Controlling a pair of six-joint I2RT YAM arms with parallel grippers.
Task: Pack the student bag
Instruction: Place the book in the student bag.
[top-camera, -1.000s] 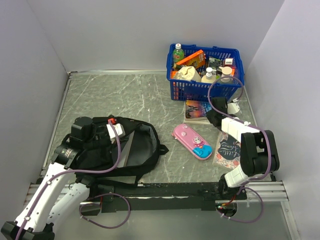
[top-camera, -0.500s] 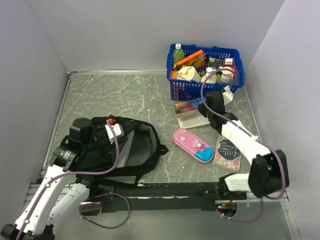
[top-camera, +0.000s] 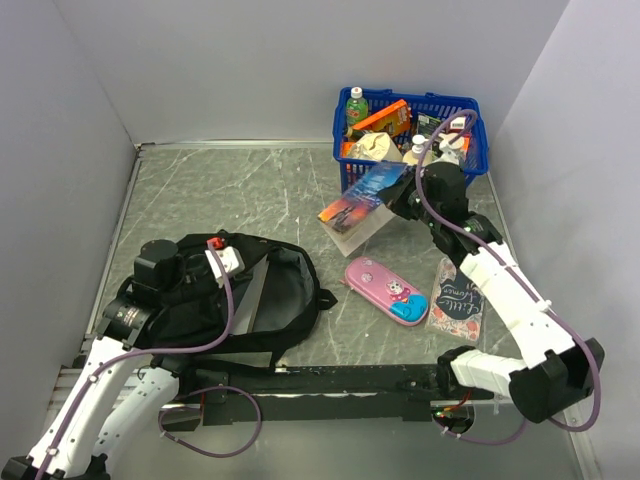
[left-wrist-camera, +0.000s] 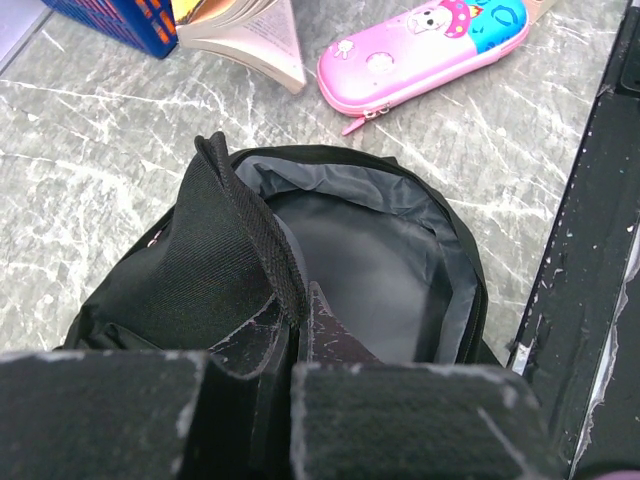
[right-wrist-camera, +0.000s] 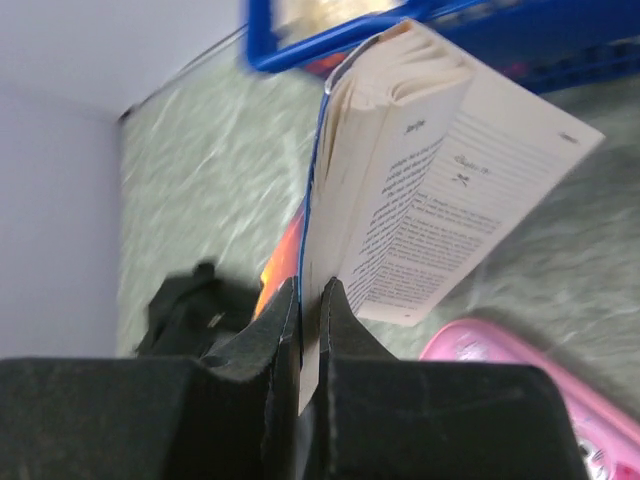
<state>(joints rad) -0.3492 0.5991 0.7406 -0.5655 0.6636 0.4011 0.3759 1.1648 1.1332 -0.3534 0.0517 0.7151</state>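
The black student bag lies at the near left, its mouth open on grey lining. My left gripper is shut on the bag's upper rim and holds the flap up. My right gripper is shut on a paperback book with an orange and blue cover, held in the air in front of the basket. In the right wrist view the book hangs partly open with a printed page showing. A pink pencil case lies between bag and right arm, also in the left wrist view.
A blue plastic basket of groceries stands at the back right. A dark notebook with white lettering lies at the right, by the pencil case. Grey walls close in the table on three sides.
My right gripper has lifted the book off the table and carried it up and to the left, in front of the basket. The left gripper has stayed on the bag's rim.
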